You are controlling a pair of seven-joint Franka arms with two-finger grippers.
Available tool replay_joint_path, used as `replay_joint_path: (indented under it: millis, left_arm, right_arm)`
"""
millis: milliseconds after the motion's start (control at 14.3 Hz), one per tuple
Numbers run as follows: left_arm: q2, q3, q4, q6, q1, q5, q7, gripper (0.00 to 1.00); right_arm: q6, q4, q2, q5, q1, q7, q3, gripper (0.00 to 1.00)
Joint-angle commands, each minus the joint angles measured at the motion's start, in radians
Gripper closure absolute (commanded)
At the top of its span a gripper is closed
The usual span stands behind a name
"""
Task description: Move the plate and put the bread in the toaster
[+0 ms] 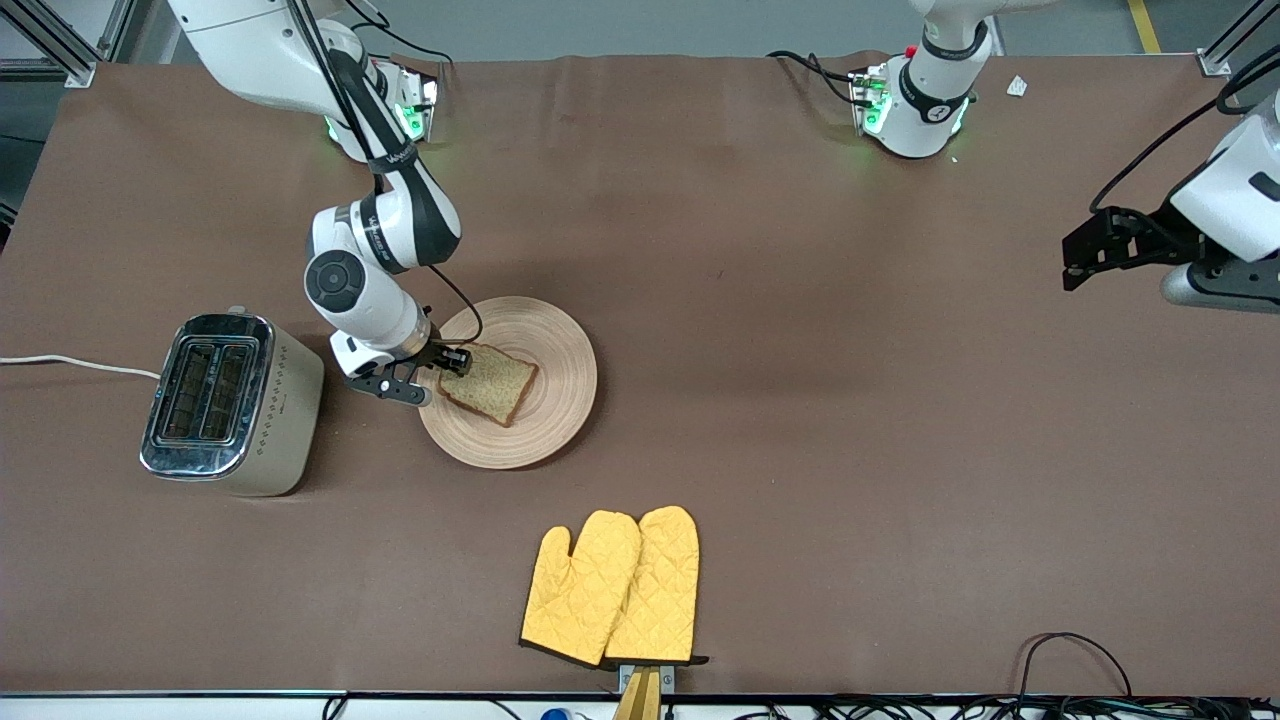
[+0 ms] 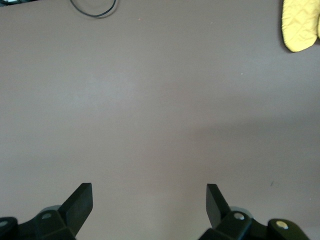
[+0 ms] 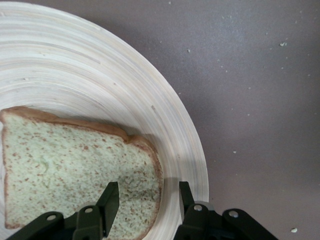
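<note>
The pale wooden plate (image 1: 560,350) lies beside the toaster (image 1: 235,400), toward the right arm's end of the table. One slice of speckled bread (image 1: 495,385) lies flat on it. My right gripper (image 1: 440,378) is down at the edge of the slice nearest the toaster. In the right wrist view its jaws (image 3: 149,192) stand apart, one finger over the bread (image 3: 65,165) and the other over the plate (image 3: 100,75), with the crust between them. My left gripper (image 1: 1075,260) moves open, high over bare table at the left arm's end, nothing between its fingers (image 2: 149,192).
A pair of yellow oven mitts (image 1: 612,585) lies near the table's front edge, also showing in the left wrist view (image 2: 300,22). The toaster's white cord (image 1: 70,363) runs off the table's end. Both toaster slots face up.
</note>
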Motion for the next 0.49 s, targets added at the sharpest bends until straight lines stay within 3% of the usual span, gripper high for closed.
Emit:
replay_joint_path:
  millis: [0, 210, 419]
  left_arm:
    - [-0.100, 0.100, -0.136, 0.078, -0.089, -0.026, -0.014, 0.00]
    - [-0.215, 0.104, -0.308, 0.187, -0.124, -0.030, -0.094, 0.00]
    - [-0.234, 0.113, -0.353, 0.223, -0.129, -0.087, -0.122, 0.00]
  right_arm:
    - [0.022, -0.038, -0.032, 0.017, 0.007, 0.002, 0.000, 0.50]
    - [0.027, -0.038, -0.029, 0.016, 0.009, 0.001, 0.000, 0.58]
    - [0.046, -0.038, -0.028, 0.016, 0.009, -0.001, 0.000, 0.58]
